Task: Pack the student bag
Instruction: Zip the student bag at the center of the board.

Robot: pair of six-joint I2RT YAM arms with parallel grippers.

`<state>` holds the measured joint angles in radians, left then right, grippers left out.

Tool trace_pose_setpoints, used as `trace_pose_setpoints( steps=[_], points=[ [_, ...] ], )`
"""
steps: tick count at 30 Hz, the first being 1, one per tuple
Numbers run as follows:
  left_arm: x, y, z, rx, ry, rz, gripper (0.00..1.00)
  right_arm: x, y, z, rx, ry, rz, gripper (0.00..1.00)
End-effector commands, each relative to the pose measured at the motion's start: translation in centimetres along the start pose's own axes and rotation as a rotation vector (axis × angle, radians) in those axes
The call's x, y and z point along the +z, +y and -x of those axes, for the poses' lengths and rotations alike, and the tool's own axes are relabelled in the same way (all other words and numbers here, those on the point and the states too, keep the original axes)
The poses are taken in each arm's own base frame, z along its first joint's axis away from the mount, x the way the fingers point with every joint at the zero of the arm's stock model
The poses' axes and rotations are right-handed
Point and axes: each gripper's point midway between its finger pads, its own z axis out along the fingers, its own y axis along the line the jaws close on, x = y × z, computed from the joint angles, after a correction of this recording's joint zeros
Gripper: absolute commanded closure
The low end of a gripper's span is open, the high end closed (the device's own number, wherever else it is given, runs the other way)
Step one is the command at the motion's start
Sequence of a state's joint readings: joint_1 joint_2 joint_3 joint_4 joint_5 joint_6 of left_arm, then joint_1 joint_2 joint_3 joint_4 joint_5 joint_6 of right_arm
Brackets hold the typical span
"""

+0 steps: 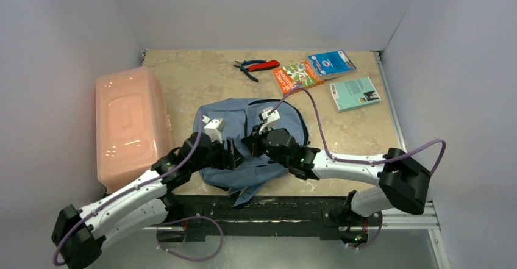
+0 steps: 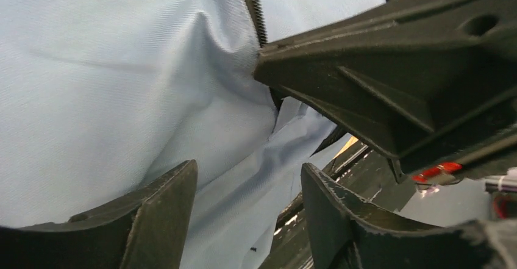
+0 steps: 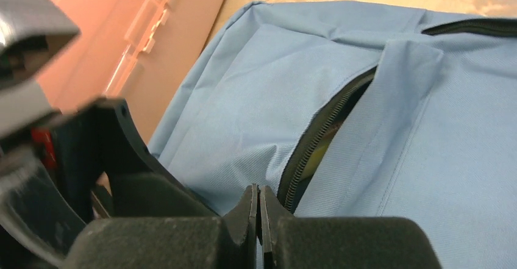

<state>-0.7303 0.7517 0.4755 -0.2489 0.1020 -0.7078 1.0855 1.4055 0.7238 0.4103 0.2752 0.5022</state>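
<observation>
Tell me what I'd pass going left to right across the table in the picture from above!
pink box → student bag → teal book

1. Top view: soft, even overhead light, faint shadows on the bench, white glare streaks on the pink box toward its right side.
2. Wrist views: left hand and right hand dark, blurred close up; student bag washed pale beside the left.
</observation>
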Motion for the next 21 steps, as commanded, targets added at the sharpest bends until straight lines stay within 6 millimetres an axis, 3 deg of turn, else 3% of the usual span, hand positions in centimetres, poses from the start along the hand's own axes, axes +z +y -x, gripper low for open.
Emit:
trace_pose_setpoints(
  steps=[1, 7, 13, 16, 19, 21],
  points=[
    [2.0, -2.7, 2.1, 0.086, -0.114, -0.037, 0.42, -0.9, 1.2, 4.1, 0.227, -0.092, -0.035, 1.0],
    [3.9, -3.2, 2.9, 0.114, -0.182, 0.013, 0.51, -1.1, 1.8, 4.8, 0.324, -0.098, -0.026, 1.0],
    [4.6, -2.4, 2.4, 0.136, -0.183, 0.107, 0.49, -0.9, 3.8, 5.8, 0.416, -0.062, 0.01, 1.0],
    [5.0, -1.5, 0.8, 0.118, -0.142, 0.128, 0.63, -0.5, 4.1, 6.8, 0.433, -0.065, -0.013, 1.0],
    [5.2, 0.1, -1.1, 0.102, -0.097, 0.161, 0.86, 0.3, 3.6, 7.8, 0.424, -0.095, -0.057, 1.0],
    [5.2, 1.6, -2.5, 0.107, -0.047, 0.218, 0.89, 1.1, 2.9, 8.5, 0.421, -0.11, -0.098, 1.0]
  ],
)
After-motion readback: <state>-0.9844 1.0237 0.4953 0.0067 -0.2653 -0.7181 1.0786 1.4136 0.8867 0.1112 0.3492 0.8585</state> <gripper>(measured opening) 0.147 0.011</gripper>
